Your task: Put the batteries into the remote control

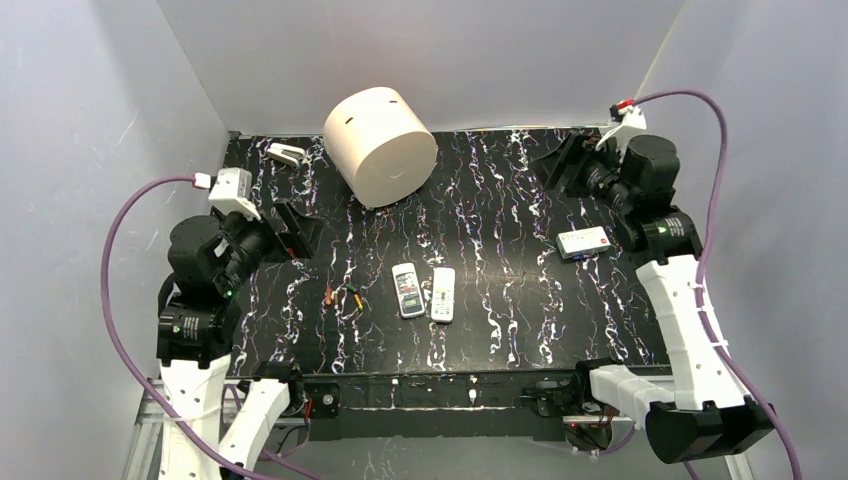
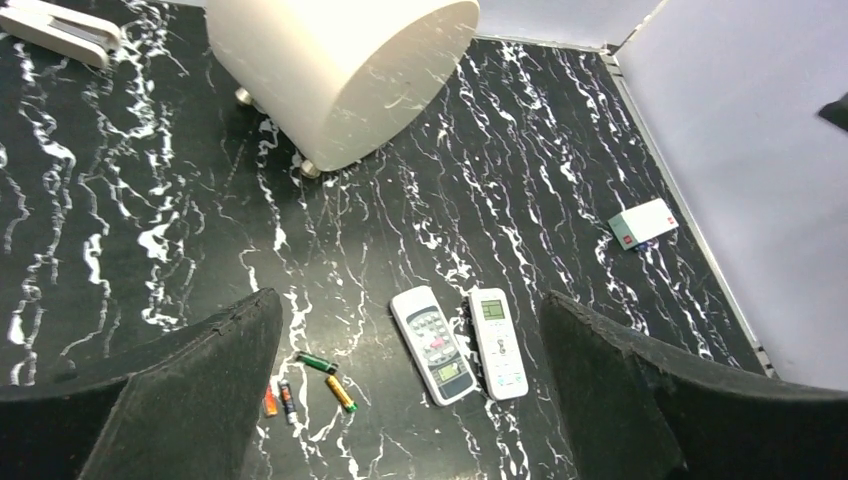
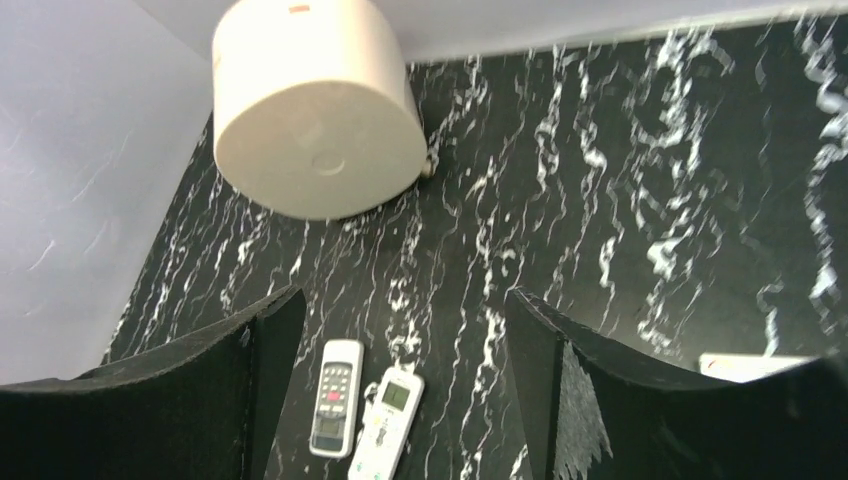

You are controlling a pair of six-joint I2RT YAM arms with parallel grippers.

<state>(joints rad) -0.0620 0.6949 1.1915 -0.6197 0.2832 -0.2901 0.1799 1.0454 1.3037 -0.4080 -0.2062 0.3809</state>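
Two remotes lie side by side mid-table, face up: a remote control with a grey button panel (image 1: 408,289) (image 2: 434,344) (image 3: 336,396) and an all-white one (image 1: 443,293) (image 2: 497,342) (image 3: 388,420). Several small batteries lie loose left of them: a green one (image 2: 317,363), a yellow-green one (image 2: 341,393), an orange-red one and a dark blue-grey one, seen from above as a cluster of batteries (image 1: 345,296). My left gripper (image 1: 298,230) (image 2: 410,296) hovers open at the table's left, empty. At the far right my right gripper (image 1: 562,162) (image 3: 405,294) hangs open, holding nothing.
A large cream cylinder (image 1: 380,145) (image 2: 340,70) (image 3: 315,110) lies on its side at the back centre. A small white box with a red label (image 1: 584,242) (image 2: 642,222) sits right. A white clip-like piece (image 1: 286,154) (image 2: 60,30) rests back left. Grey walls enclose the table.
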